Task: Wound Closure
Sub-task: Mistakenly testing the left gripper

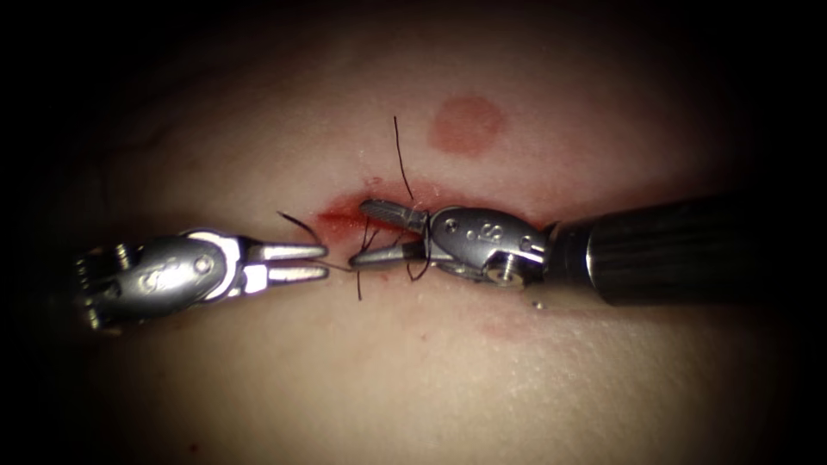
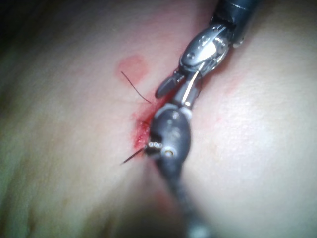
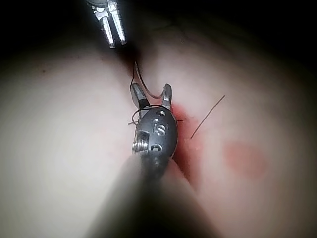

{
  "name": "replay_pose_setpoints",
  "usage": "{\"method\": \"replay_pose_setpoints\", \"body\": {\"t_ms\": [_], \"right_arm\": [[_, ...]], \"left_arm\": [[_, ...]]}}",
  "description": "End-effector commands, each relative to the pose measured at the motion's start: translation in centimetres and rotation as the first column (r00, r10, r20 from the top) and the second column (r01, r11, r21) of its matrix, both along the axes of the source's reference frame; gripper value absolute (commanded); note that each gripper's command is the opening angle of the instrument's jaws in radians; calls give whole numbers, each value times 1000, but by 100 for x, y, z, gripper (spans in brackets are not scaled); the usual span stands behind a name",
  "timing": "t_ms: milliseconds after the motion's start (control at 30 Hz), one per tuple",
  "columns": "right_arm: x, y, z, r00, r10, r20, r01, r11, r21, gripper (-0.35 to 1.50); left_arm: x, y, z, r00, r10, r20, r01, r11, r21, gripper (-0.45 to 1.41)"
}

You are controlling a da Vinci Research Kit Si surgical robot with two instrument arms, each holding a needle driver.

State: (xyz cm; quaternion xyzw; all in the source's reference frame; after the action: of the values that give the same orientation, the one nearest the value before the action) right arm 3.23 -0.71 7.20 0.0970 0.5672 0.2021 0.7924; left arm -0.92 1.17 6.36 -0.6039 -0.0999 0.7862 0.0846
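Pale tissue (image 1: 413, 379) spreads wide around the cut (image 1: 345, 215), fading to dark at every edge; we see broad bare skin below and left of the tools. Red fluid (image 1: 338, 220) marks the cut's left end, and a round red spot (image 1: 466, 124) sits above it, well apart. Our right tool (image 1: 369, 232) lies along the cut with jaws spread wide, holding nothing; dark thread (image 1: 420, 267) loops around them, one cut end (image 1: 401, 155) standing upward. Our left tool (image 1: 320, 263) rests just left of the cut, jaws slightly parted, empty, tips near the right tool's lower jaw. We cannot make out the needle with certainty.
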Motion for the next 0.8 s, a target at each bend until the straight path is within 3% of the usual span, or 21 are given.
{"method": "replay_pose_setpoints", "body": {"t_ms": [33,267,500,633,667,800], "right_arm": [[6,-5,6,1000,-1,-1,1,1000,2,83],[7,-4,7,1000,0,0,0,1000,2,83],[7,-3,7,1000,1,0,-1,1000,3,83],[8,-2,8,1000,2,1,-2,1000,3,83],[8,-2,8,1000,0,-1,0,1000,3,83],[11,-3,8,1000,0,-2,0,1000,4,83]], "left_arm": [[-6,-2,7,1000,17,-13,-18,997,-77,-35],[-9,-8,2,994,30,-103,-46,986,-158,-35],[-8,2,-15,998,-28,63,31,998,-56,-35],[-3,11,-23,981,-60,182,59,998,8,-35],[-1,14,-26,966,-62,250,55,998,33,-35],[0,14,-30,936,-80,341,56,995,79,-35]]}}
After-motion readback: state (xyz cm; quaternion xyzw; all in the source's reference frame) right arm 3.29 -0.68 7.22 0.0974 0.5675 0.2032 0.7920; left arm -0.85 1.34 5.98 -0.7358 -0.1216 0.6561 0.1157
